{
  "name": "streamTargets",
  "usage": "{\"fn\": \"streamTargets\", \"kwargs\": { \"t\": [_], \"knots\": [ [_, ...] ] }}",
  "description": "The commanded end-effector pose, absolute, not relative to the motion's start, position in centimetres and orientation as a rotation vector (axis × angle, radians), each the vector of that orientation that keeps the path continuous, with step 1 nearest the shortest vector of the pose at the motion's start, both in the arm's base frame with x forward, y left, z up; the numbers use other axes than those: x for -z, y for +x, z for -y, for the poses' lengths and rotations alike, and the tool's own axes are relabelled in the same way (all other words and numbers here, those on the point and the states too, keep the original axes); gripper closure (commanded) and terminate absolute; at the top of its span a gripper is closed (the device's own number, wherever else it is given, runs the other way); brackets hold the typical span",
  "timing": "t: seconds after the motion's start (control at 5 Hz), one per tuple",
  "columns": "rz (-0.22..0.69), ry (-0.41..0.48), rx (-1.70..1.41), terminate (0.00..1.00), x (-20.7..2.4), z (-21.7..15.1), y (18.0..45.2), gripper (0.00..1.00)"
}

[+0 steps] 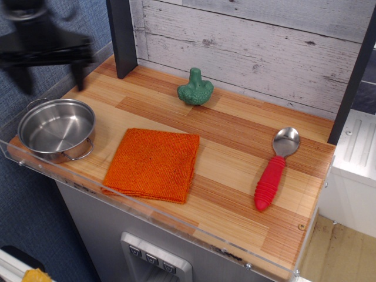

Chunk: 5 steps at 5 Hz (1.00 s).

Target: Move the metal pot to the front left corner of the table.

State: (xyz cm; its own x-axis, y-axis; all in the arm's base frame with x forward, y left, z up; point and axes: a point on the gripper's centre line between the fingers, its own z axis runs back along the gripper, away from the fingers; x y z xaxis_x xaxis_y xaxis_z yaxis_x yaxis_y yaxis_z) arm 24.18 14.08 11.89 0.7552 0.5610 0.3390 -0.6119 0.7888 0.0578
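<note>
View: single, raised, off the table's [235, 158] front edge
Facing: down and back, toward the plank wall [252, 41]
Range: moderate, whole tabletop framed
Overlap: none, one view only

Black robot gripper [50, 73] at upper left of view, motion-blurred, raised in the air, two fingers pointing downward and spread wide apart, holding nothing

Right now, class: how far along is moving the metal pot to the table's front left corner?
Done: the metal pot sits at the front left corner of the table, beside the orange cloth. In hand: nothing; the gripper is blurred above it, fingers apart, clear of the pot. Left: apparently nothing.
</note>
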Motion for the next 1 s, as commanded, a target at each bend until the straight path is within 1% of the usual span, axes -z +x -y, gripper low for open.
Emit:
{"fn": "streamTargets", "kwargs": {
  "t": [0.0,0.2,0.4,0.6,0.8],
  "knots": [
    [0.353,0.101,-0.465,0.00,-12.6,-4.9,25.1,0.00],
    [0.379,0.062,-0.358,0.00,-12.6,-0.5,25.4,0.00],
    [0.384,0.038,-0.249,0.00,-12.7,3.0,25.5,0.00],
    [0.366,0.018,-0.185,0.00,-12.3,4.0,25.4,0.00],
    [0.366,0.018,-0.185,1.00,-12.3,4.0,25.4,0.00]
  ]
}}
